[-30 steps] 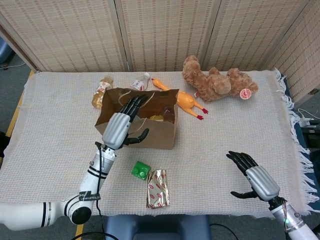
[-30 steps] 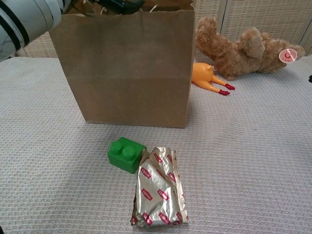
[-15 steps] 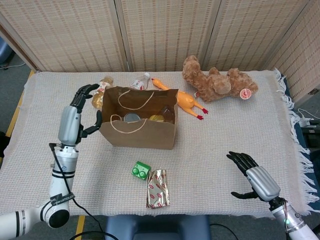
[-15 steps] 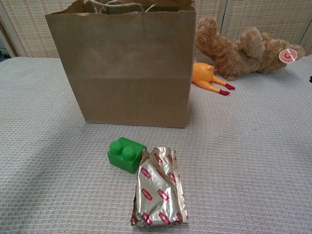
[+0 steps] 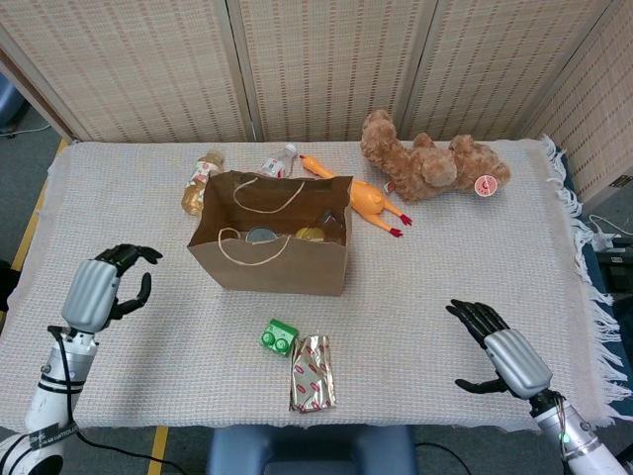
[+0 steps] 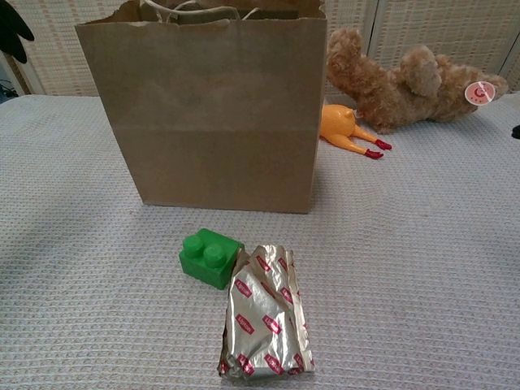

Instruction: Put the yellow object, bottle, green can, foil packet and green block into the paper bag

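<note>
Left hand point(image 5: 99, 289) pulled back from the paper bag point(image 5: 282, 259), now empty and loosely spread to its left, right hand point(image 5: 502, 354) spread, empty, green block point(image 6: 210, 257) and foil packet point(image 6: 266, 314) between the hands.

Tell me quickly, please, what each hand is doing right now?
Left hand: open, holding nothing, over the table left of the paper bag.
Right hand: open, holding nothing, fingers spread near the table's right front.

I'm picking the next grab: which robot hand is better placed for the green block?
Probably left. The left robot hand is open and nearer the green block; the right robot hand sits beyond the foil packet.
</note>
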